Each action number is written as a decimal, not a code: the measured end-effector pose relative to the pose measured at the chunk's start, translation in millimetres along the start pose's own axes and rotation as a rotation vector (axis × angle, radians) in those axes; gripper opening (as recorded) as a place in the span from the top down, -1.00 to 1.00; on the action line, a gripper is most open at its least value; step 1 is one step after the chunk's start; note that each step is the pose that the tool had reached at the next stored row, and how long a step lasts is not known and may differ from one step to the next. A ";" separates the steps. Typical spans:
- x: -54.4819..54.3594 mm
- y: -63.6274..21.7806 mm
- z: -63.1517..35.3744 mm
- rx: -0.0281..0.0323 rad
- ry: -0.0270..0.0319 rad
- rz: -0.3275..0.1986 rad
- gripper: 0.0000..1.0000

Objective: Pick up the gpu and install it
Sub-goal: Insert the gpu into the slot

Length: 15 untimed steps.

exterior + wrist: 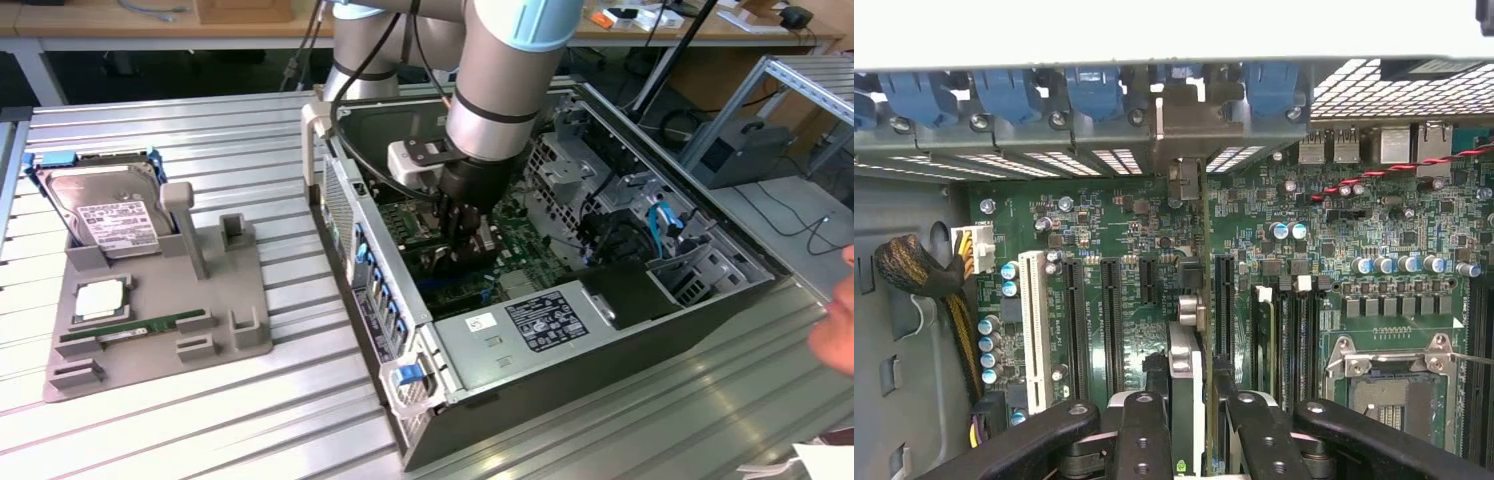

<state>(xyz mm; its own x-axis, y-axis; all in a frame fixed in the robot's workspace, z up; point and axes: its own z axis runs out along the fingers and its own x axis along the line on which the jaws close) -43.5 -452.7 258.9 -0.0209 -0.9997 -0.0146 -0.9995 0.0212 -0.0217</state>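
Wrist view: thin edge-on gpu (1199,300), silver bracket.

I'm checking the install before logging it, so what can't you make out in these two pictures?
- Wrist view: gpu seen edge-on in the end effector; its fingers hide the lower edge, so seating is unknown.
- Exterior view: the arm hides the gpu.
- Exterior view: a person's hand is cut off by the right edge.

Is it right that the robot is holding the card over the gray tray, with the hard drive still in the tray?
Not quite. The gripper holds the gpu edge-on inside the computer case, above the motherboard slots, as the wrist view shows. The hard drive is indeed still in the gray tray.
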 end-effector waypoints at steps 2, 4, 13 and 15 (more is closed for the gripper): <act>0.0 0.0 0.4 0.0000 -0.0001 0.000 0.46; 0.0 0.0 0.6 0.0002 0.0011 0.000 0.46; 0.0 0.3 0.2 0.0031 0.0101 0.000 0.46; 0.0 0.3 1.2 0.0032 0.0099 0.000 0.46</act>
<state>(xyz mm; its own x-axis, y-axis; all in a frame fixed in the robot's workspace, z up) -43.7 -452.7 257.7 -0.0209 -0.9998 -0.0047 -0.9995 0.0210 -0.0249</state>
